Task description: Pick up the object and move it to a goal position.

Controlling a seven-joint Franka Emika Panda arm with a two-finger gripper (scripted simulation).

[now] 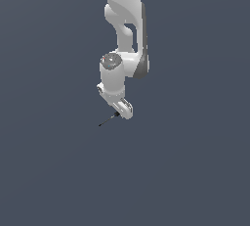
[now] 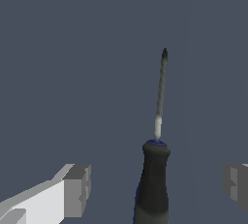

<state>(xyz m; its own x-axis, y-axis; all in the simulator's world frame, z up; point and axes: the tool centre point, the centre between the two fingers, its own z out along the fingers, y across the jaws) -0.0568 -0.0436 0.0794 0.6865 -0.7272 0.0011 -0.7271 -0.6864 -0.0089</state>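
Straddling the screwdriver (image 2: 154, 179), spread fingers (image 2: 77, 189) leave gaps.

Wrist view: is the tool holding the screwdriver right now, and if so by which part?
Nothing is held. The tool is open, its fingers well apart on either side of the screwdriver, level with its handle but not touching it.

The screwdriver (image 2: 154, 179) is showing a dark blue-black handle and a thin grey shaft. The gripper (image 2: 155, 189) is showing white with grey fingertips (image 2: 77, 189). The background is showing uniform slate grey across every frame.
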